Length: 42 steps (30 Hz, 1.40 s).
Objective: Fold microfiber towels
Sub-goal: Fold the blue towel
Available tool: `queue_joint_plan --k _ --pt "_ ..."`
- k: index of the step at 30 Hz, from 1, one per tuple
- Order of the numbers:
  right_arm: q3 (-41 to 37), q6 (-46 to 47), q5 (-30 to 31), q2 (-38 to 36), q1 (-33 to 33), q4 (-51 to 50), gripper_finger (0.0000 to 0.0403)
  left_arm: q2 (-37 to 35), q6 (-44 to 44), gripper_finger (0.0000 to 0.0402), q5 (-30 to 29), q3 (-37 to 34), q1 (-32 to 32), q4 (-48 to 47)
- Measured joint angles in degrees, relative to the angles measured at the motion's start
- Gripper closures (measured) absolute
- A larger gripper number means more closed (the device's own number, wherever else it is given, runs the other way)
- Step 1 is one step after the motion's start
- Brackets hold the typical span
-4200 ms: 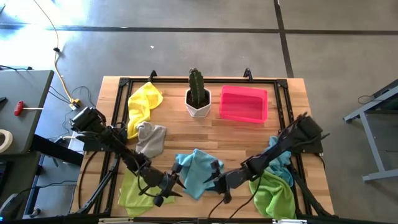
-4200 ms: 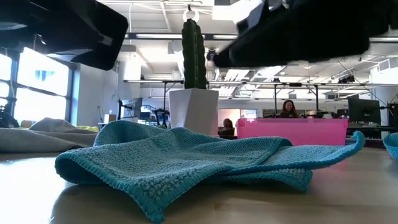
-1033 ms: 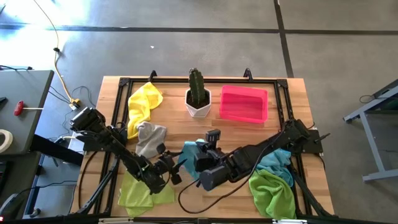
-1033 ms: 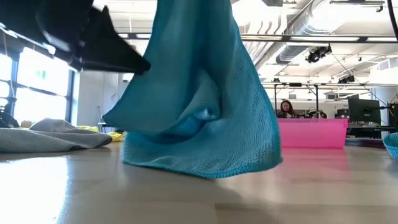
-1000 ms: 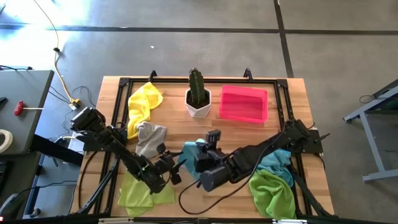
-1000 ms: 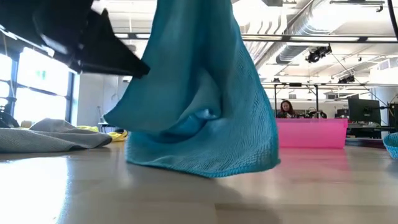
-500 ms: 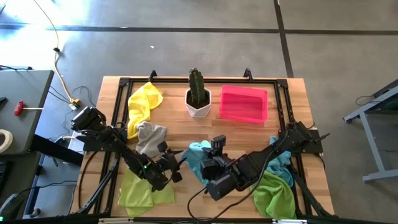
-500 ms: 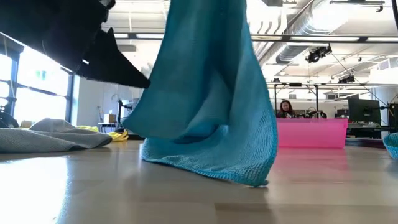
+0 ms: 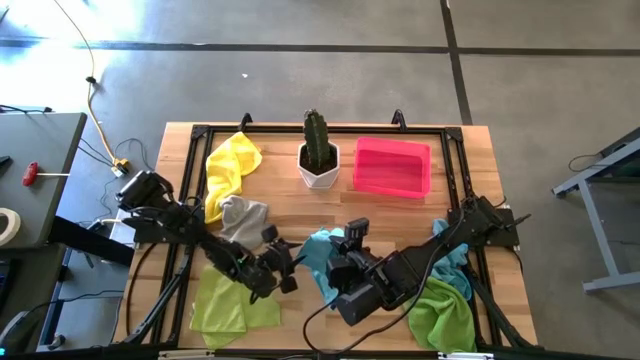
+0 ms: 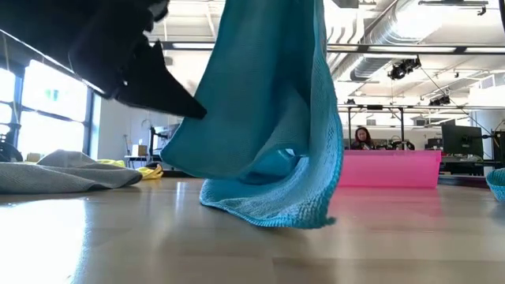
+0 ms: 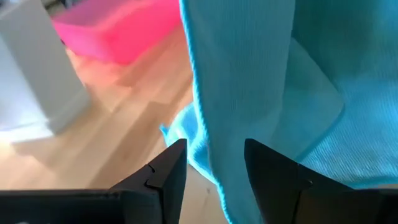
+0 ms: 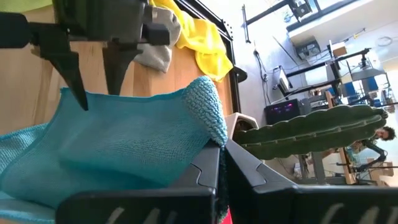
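Observation:
A light blue microfiber towel (image 10: 268, 118) hangs from my right gripper (image 12: 221, 146), which is shut on it above the table's near middle (image 9: 335, 262). The towel's lower end (image 10: 268, 209) rests on the wood. My left gripper (image 11: 214, 152) is open, just left of the towel (image 9: 290, 262), level with its hanging side edge (image 11: 199, 118); whether it touches the edge I cannot tell. The other towels lie bunched on the table: yellow (image 9: 232, 165), grey (image 9: 243, 220), two lime green (image 9: 225, 305) (image 9: 440, 310), and another light blue (image 9: 450, 255). My right gripper pinches a bunched corner of the light blue towel (image 12: 208, 115) between its two fingers, and a little of the corner sticks out past the tips. The cloth hangs slack below the hold, with only its lower end on the table.
A cactus in a white pot (image 9: 319, 155) and a pink tray (image 9: 392, 167) stand at the far side. A black frame (image 9: 300, 128) runs along the table's edges. Bare wood shows between the pot and the hanging towel.
My right gripper has carried the towel a little toward the table's right and near edges; the hanging cloth has swung that way and its lower end has slid along the wood and drawn narrower. My left gripper has followed rightward, staying open beside the towel's edge.

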Motion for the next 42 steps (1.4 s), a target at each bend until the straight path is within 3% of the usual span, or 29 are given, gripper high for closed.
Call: queue_joint_plan --k 7,15,23,27,35,39,42 --pt "-0.04 -1.01 0.45 0.0 0.54 -0.01 0.0402 3.0 -2.15 0.0268 6.05 -0.02 2.39 0.45" --pt "-0.04 3.12 0.13 0.0 0.65 -2.33 0.0402 3.28 -0.37 0.039 8.13 -0.02 2.63 1.02" --pt "-1.93 17.95 -0.65 -0.02 0.89 -9.26 0.0402 -0.23 5.63 0.0399 14.65 0.0 2.06 1.77" --pt "-8.36 23.13 -0.46 -0.02 2.11 -7.25 0.0402 -2.48 10.2 0.0398 22.74 0.08 1.82 1.42" --pt "-27.62 32.75 1.84 0.04 4.31 11.73 0.0402 -4.48 14.12 0.0401 37.12 0.07 2.51 -1.61" --pt "-36.5 33.86 0.85 0.04 4.78 27.3 0.0402 -4.46 8.84 0.0401 44.21 0.04 4.0 -5.76" --pt "-41.59 31.97 -1.34 0.04 4.78 39.68 0.0402 -4.46 5.54 0.0401 45.48 0.04 4.56 -9.49"
